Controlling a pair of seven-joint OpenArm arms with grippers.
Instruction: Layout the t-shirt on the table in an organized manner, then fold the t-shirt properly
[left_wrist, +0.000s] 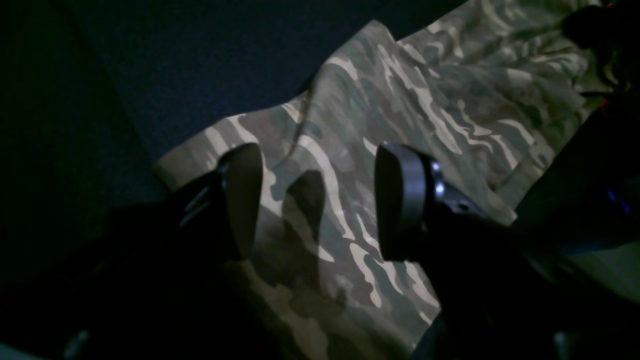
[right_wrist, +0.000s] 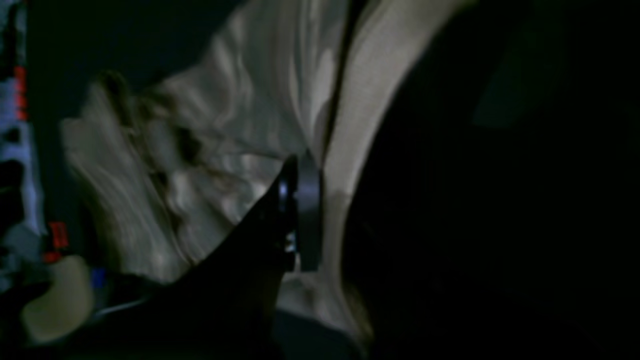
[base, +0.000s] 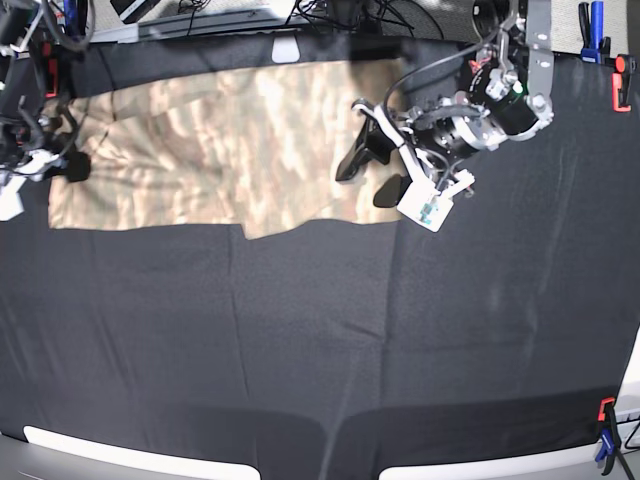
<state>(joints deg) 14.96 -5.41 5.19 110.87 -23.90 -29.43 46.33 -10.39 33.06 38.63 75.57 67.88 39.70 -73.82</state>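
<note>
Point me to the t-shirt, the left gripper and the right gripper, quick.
t-shirt (base: 200, 150), base view, middle of the spread cloth.
left gripper (left_wrist: 317, 200), left wrist view, gap between open fingers.
right gripper (right_wrist: 305, 215), right wrist view, closed fingers on cloth.

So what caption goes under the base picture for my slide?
Left hand open over the t-shirt on the table; right hand shut at its far edge.

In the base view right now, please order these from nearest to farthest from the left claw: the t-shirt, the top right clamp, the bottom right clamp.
1. t-shirt, just beneath the left claw
2. top right clamp, far edge
3. bottom right clamp, near corner
</note>
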